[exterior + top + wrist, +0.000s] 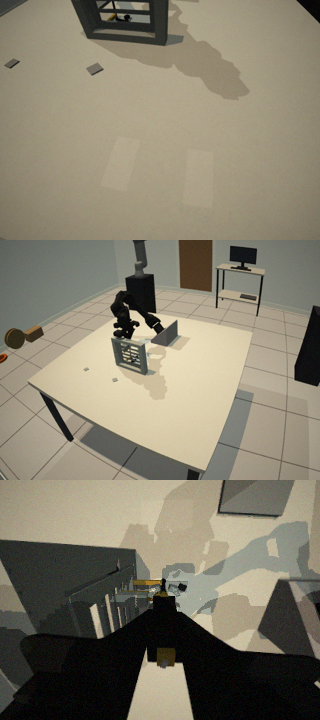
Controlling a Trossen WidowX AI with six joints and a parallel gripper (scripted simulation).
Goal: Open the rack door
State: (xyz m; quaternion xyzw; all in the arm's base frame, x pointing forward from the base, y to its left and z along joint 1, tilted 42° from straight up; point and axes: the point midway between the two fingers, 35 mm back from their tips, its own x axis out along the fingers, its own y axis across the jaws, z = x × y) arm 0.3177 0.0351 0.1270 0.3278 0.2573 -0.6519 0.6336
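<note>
So the gripper (pixel 130 336) (pixel 164 614) is down on the arm's side of the grey rack frame (pixel 144 360) (pixel 161 25) (pixel 32 575), and its jaws look clenched on the door's upright handle. In the wrist cam you get a yellowish-brown bit of the handle (pixel 166 656) right in the gap between the two black fingers, so it's between them, not off to one side. Most of it is hidden by the fingers though, and I can't tell exactly how far it's turned.

The frame stands upright on the table (pixel 191 395) (pixel 155 116), with the slats (pixel 130 352) (pixel 124 11) showing through its opening. Can't make out the door angle either. The grey upright panel (pixel 168 334) is near the arm's base, apart from the frame. Two small flat grey tiles (pixel 114 379) (pixel 94 68) lie on the opposite side of the frame from the arm.
</note>
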